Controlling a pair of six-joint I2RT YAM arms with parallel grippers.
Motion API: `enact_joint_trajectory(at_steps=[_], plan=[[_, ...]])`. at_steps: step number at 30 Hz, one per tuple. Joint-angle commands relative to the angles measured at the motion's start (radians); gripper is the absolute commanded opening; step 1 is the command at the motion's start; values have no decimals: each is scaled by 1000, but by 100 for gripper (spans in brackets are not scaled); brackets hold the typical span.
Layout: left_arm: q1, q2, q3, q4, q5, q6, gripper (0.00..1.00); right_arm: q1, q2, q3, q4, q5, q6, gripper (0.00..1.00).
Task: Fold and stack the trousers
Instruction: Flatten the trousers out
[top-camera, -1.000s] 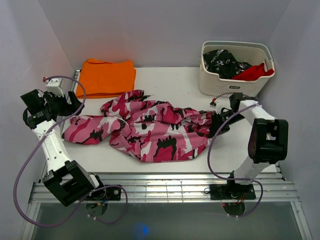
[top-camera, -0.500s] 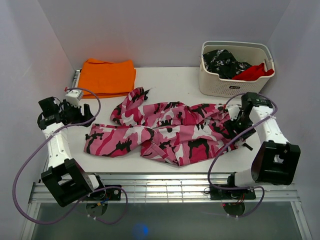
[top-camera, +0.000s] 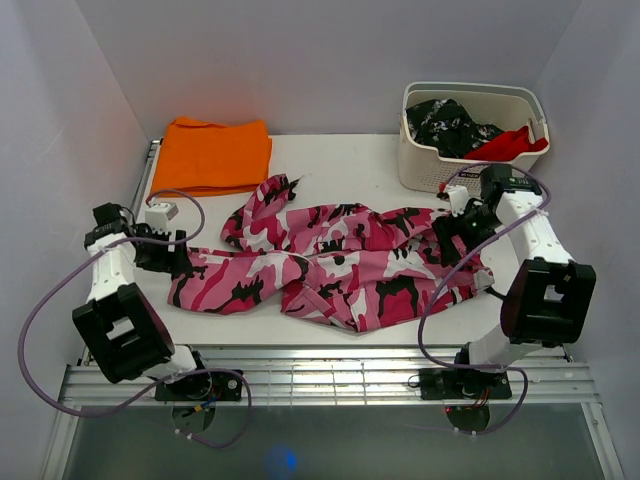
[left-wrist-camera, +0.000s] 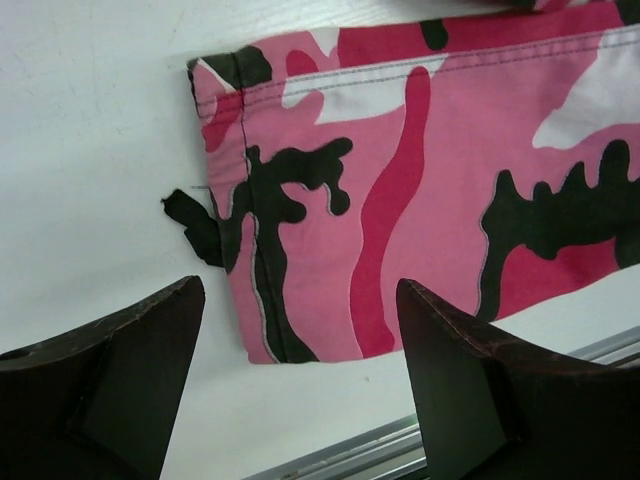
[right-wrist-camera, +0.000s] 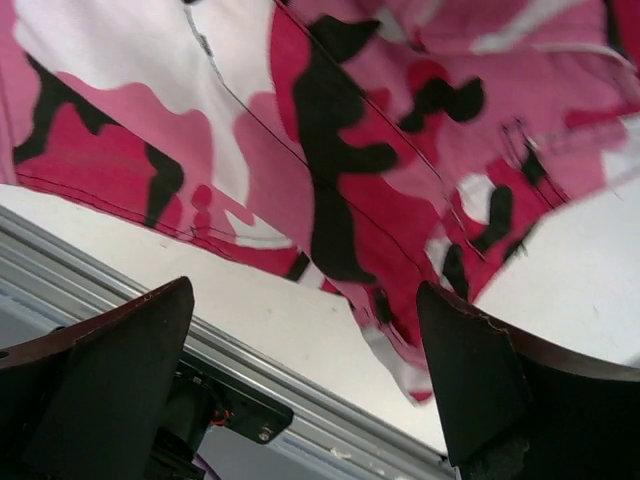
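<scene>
The pink, white and black camouflage trousers (top-camera: 335, 262) lie spread across the middle of the white table, legs running left, the wider end to the right. My left gripper (top-camera: 168, 255) is open at the left leg's hem (left-wrist-camera: 255, 215), its fingers (left-wrist-camera: 130, 350) standing apart just short of the cloth. Over the right end of the trousers (right-wrist-camera: 340, 150) hovers my right gripper (top-camera: 455, 232), open, with nothing between its fingers (right-wrist-camera: 470, 370).
A folded orange cloth (top-camera: 215, 153) lies at the back left. A cream basket (top-camera: 470, 165) at the back right holds a black-and-white speckled garment (top-camera: 445, 122) and red cloth (top-camera: 510, 143). A metal rail (top-camera: 320, 375) runs along the table's near edge.
The right gripper has opened and let go of the trousers after drawing them out to the right. The left gripper came down to the left leg's hem.
</scene>
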Motion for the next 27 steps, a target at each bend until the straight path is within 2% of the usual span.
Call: enact_joint_trajectory(at_steps=[1, 6, 9, 13, 19, 23, 24, 27], plan=[[-11, 83, 94, 40, 20, -28, 88, 27, 67, -3, -18, -176, -31, 97], [-48, 368, 327, -5, 3, 50, 88, 47, 157, -26, 44, -137, -31, 98], [-62, 449, 411, 0, -9, 67, 87, 47, 162, -89, 123, -66, -29, 99], [-100, 544, 441, -28, -26, 91, 86, 47, 168, -177, 201, 17, -20, 100], [-119, 542, 366, -63, 17, 119, 82, 44, 162, -240, 246, 83, -9, 100], [-117, 533, 313, -57, 2, 114, 46, 27, 158, -252, 270, 124, -12, 100], [-116, 524, 319, -54, -23, 110, 30, 19, 157, -250, 276, 144, -15, 100], [-87, 510, 427, -37, -98, 82, 0, -20, 153, -244, 285, 175, -25, 100]])
